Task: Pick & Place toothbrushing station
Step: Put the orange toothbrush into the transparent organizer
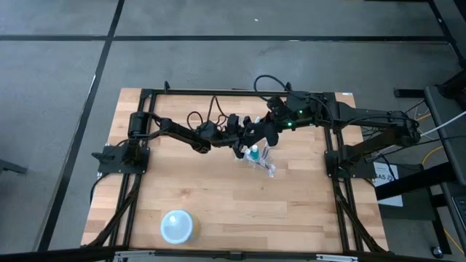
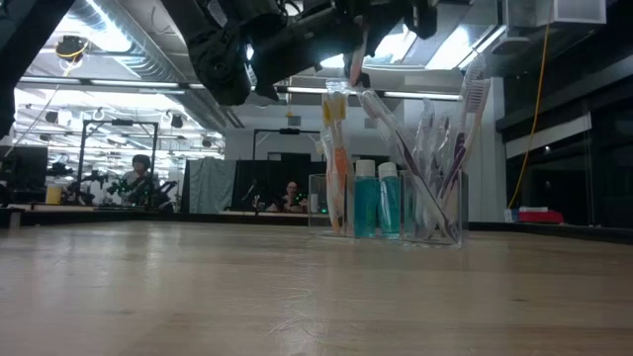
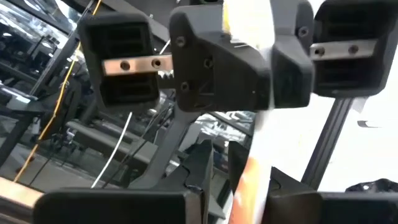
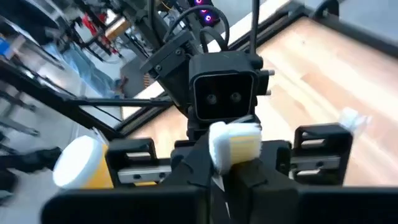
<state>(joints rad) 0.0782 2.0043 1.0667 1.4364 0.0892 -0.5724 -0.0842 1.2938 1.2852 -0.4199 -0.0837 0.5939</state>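
Two grippers meet above the clear cup (image 2: pixel 396 203) at table centre, a toothbrush (image 4: pixel 235 144) passing between them. The right gripper (image 4: pixel 214 163) is clamped on its head end; the left gripper (image 3: pixel 233 186) pinches the orange handle. By judgement this brush is not yet placed. The cup holds several toothbrushes and teal tubes (image 2: pixel 377 198). The pale blue bowl (image 1: pixel 178 226) stands well apart, contents indiscernible.

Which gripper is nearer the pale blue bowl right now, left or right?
Left, narrowly. The bowl sits at the table's near edge. Both grippers meet far from it above the clear cup: the left gripper on the bowl's side, the right gripper just beyond.
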